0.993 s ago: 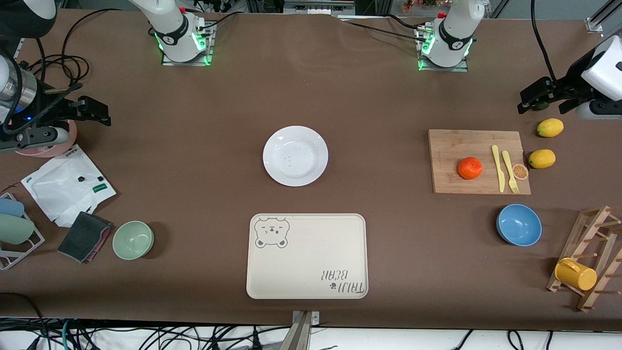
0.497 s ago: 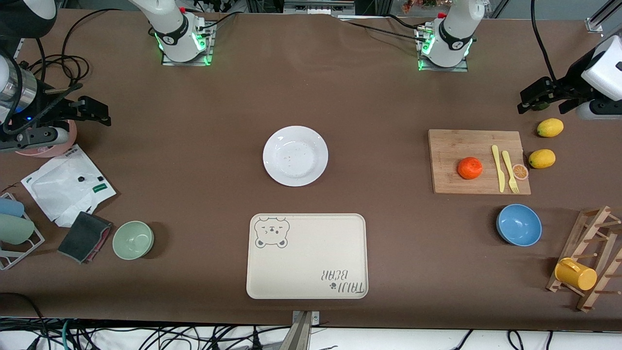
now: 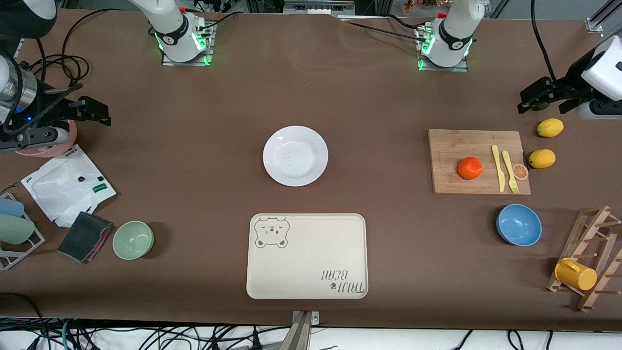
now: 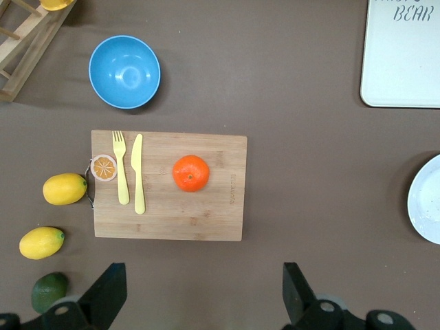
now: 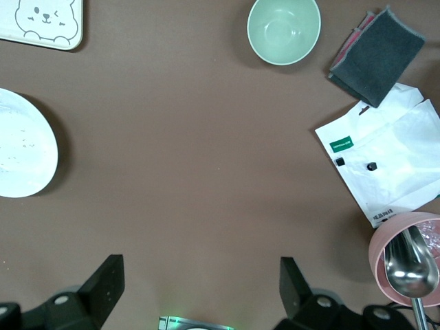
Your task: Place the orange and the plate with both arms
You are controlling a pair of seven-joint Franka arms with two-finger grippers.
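My left fingers [image 4: 106,295] hang spread over bare table beside the cutting board [image 3: 452,146] carrying the orange [image 3: 470,167]; the plate [image 3: 295,155] lies between my two grippers, my right fingers [image 5: 103,289] parted near the pink bowl.

The orange [image 3: 470,167] sits on a cutting board [image 3: 452,146]; the plate [image 3: 295,155] lies mid-table.

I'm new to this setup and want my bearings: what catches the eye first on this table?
The bright orange stands out, sitting on a wooden cutting board toward the left arm's end of the table, beside a yellow knife and fork. The white plate lies mid-table, with a cream bear-printed tray nearer the front camera. Both the left gripper and the right gripper hang open and empty at the table's ends.
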